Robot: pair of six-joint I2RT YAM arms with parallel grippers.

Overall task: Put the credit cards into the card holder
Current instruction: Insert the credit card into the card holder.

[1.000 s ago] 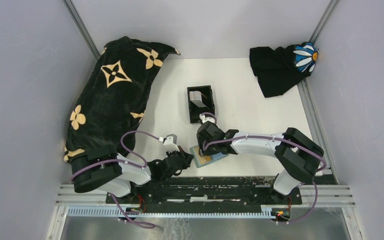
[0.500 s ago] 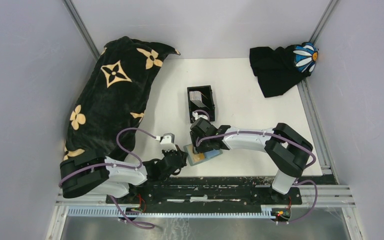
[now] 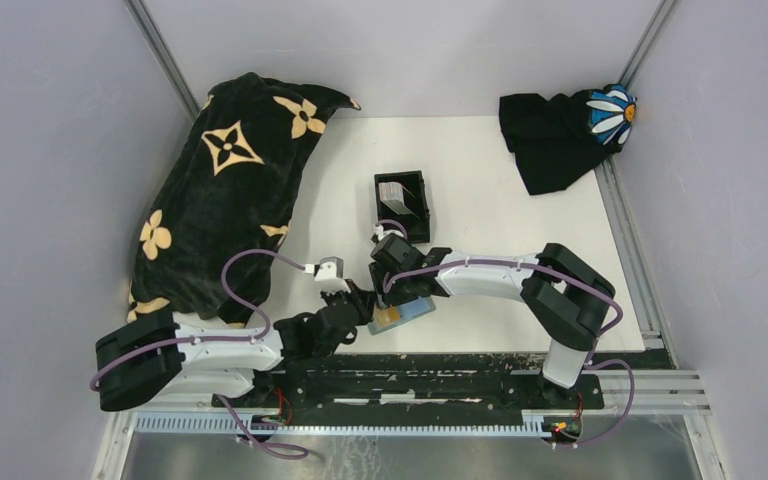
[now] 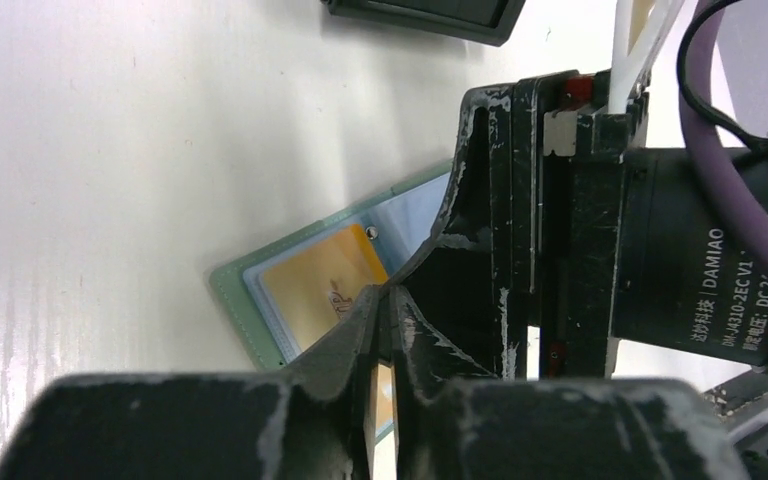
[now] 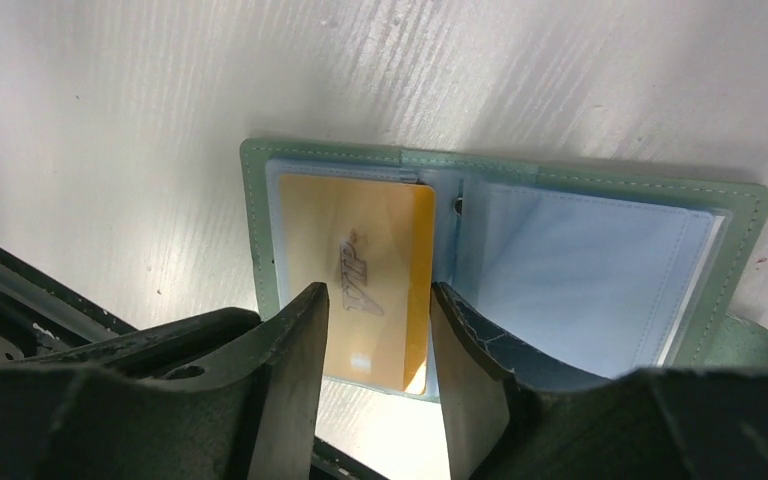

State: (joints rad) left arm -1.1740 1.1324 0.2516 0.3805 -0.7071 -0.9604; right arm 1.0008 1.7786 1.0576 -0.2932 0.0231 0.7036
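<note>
A green folding card holder (image 3: 412,309) lies open near the table's front edge, with clear sleeves and a gold card (image 5: 355,255) in its left sleeve. It also shows in the left wrist view (image 4: 232,292) and the right wrist view (image 5: 600,260). My right gripper (image 5: 375,305) is open just above it, one finger on each side of the gold card's near end. My left gripper (image 4: 385,300) is shut, with its tips over the gold card (image 4: 315,280) at the holder's left side. A black open-topped box (image 3: 381,212) behind them holds greyish cards (image 3: 392,192).
A big black blanket with tan flowers (image 3: 225,190) covers the left side. A black cloth with a white daisy (image 3: 560,135) lies at the back right corner. The black rail (image 3: 430,372) runs along the front edge just in front of the holder.
Both grippers and the green holder have shifted left along the front edge. The left arm has stretched out further, and its gripper has come up to the holder's left side.
</note>
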